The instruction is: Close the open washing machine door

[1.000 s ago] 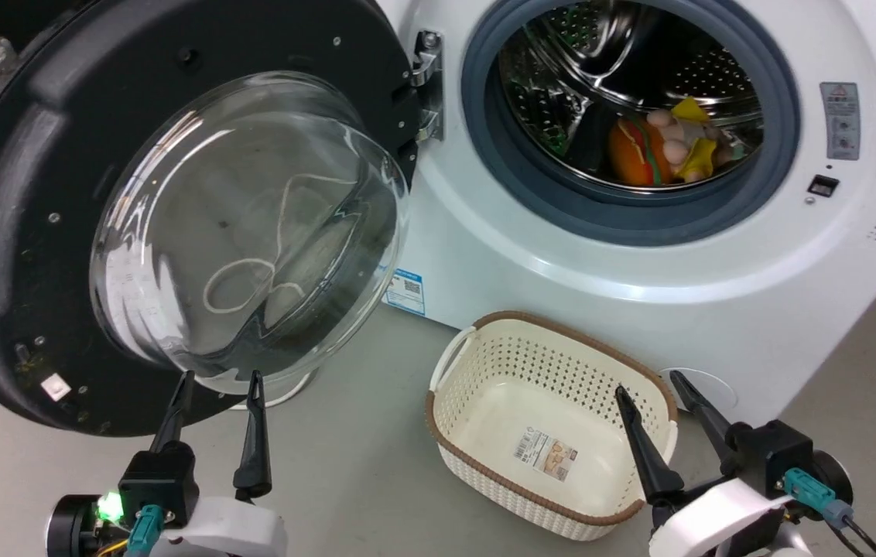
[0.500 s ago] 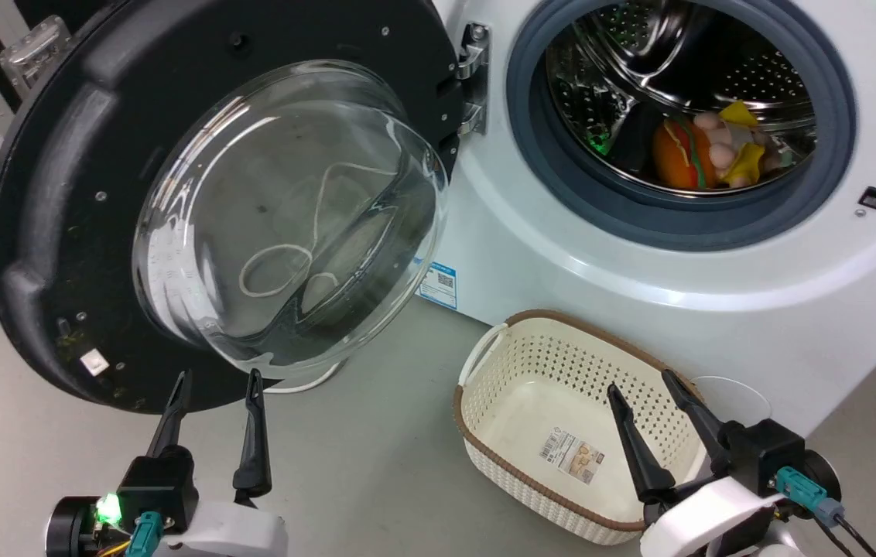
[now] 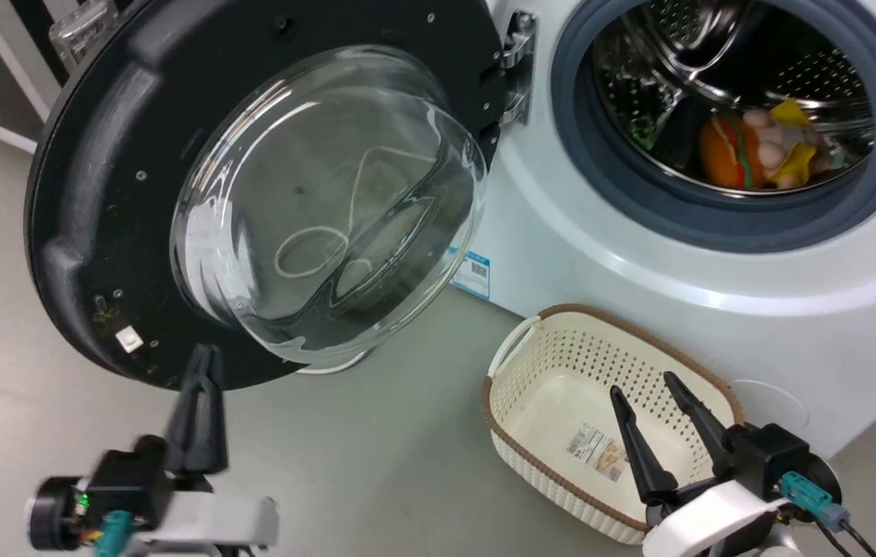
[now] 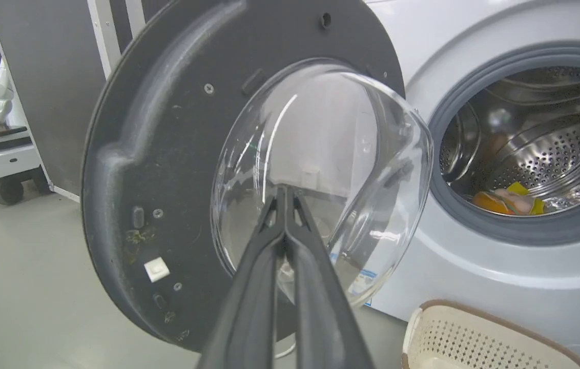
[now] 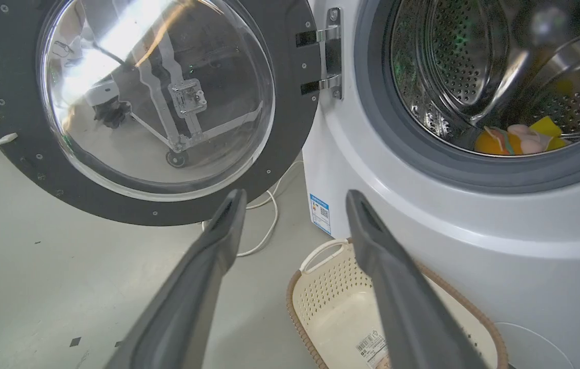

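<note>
The washing machine door (image 3: 97,193) hangs wide open beside the washing machine (image 3: 639,263).
The left gripper (image 3: 203,360), fingers pressed together, is near its bottom rim: push the black edge slowly toward the drum (image 3: 825,70). The right gripper (image 3: 642,384), fingers spread, hovers over the basket (image 3: 531,325).

Head view looks steeply down, while both wrist views sit low, facing the washing machine door (image 3: 97,193) — shared by all.

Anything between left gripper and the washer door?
Nothing. Left wrist view: the left gripper points straight at the washing machine door, no object between.
</note>
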`<state>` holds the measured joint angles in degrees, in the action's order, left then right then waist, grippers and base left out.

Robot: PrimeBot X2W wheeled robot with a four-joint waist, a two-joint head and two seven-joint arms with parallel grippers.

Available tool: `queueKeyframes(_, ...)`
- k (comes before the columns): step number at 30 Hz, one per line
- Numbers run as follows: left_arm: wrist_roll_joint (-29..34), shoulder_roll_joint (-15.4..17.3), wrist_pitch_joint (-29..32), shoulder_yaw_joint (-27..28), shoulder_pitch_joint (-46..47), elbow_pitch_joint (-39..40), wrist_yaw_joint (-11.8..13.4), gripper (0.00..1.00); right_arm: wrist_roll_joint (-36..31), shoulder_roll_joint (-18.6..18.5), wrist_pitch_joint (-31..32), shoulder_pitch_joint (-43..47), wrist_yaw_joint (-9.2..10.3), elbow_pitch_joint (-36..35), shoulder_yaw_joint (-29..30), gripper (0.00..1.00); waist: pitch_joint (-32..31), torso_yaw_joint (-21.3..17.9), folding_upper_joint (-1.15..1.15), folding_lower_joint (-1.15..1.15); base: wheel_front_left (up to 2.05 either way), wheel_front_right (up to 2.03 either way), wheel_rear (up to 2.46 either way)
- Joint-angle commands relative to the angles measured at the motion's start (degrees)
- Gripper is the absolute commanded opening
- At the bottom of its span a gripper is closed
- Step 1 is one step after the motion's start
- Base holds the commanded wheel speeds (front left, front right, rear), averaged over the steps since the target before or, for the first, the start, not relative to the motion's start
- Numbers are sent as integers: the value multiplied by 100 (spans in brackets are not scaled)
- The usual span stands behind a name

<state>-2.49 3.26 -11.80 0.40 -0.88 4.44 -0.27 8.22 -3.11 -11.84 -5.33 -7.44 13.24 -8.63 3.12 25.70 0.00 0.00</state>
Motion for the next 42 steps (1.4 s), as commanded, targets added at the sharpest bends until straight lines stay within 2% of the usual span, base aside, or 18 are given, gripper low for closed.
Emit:
queueKeyframes(1,-94,4,-77,79,134,129,-46,0,61,2,-74,-85,-4,18,51,100,87,71,0,0,0,0,0)
queueKeyframes(6,-295,-3,-137,510,479,599,-204,0,73,6,-134,-47,-4,2,193,100,242,200,0,0,0,0,0)
queueKeyframes(10,-460,167,-185,963,885,836,-391,0,101,11,-182,16,-4,-43,309,100,337,284,0,0,0,0,0)
queueKeyframes(15,-1018,611,-245,1803,1611,669,-556,0,155,16,-242,-48,-4,-83,353,100,571,201,0,0,0,0,0)
queueKeyframes(18,-1490,1038,-255,2099,2073,176,-639,0,166,6,-277,-138,-4,-72,372,100,721,149,0,0,0,0,0)
queueKeyframes(20,-2079,1290,-75,2263,2465,-287,-679,0,183,-19,-301,-196,-4,-47,366,100,814,124,0,0,0,0,0)
queueKeyframes(24,-3290,1661,765,2519,3213,-1263,-707,0,193,-85,-316,-282,-5,-36,302,100,977,44,0,0,0,0,0)
queueKeyframes(26,-3680,1829,1168,2629,3488,-1737,-707,0,198,-110,-316,-329,-5,-28,271,100,1046,-10,0,0,0,0,0)
queueKeyframes(31,-4737,1951,2386,3012,3980,-2780,-466,0,229,-134,-316,-457,-5,-6,199,100,1149,-177,0,0,0,0,0)
queueKeyframes(36,-5775,1888,3492,3409,4164,-3161,-253,0,254,-159,-316,-463,-5,3,219,100,1160,-248,0,0,0,0,0)
queueKeyframes(42,-6421,1729,4522,3423,3839,-3019,-357,0,270,-164,-316,-439,-5,36,291,100,1068,-274,0,0,0,0,0)
